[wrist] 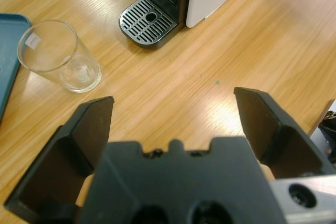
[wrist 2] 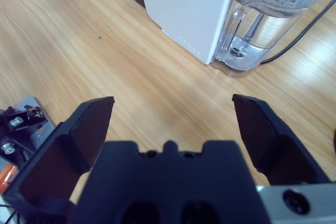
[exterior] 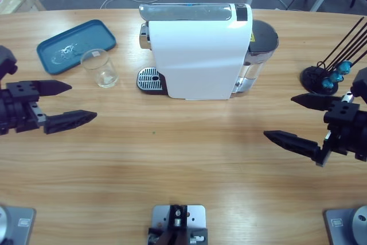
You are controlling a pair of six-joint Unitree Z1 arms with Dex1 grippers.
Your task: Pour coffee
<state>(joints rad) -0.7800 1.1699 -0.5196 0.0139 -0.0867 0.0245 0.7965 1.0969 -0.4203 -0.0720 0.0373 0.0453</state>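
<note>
We see both grippers spread wide, empty — left gripper [exterior: 71,102], right gripper [exterior: 289,119]. Clear empty glass tumbler [wrist: 59,56] sits ahead of the left gripper, near the white box-shaped coffee machine [exterior: 198,50] and its round metal drip grate [wrist: 147,22]. No coffee visible — can't tell where.

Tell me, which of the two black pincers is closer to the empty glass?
The left pincer, at the table's left edge. The glass stands just beyond its open jaws, next to the blue tray. The right pincer waits past the white coffee machine.
</note>
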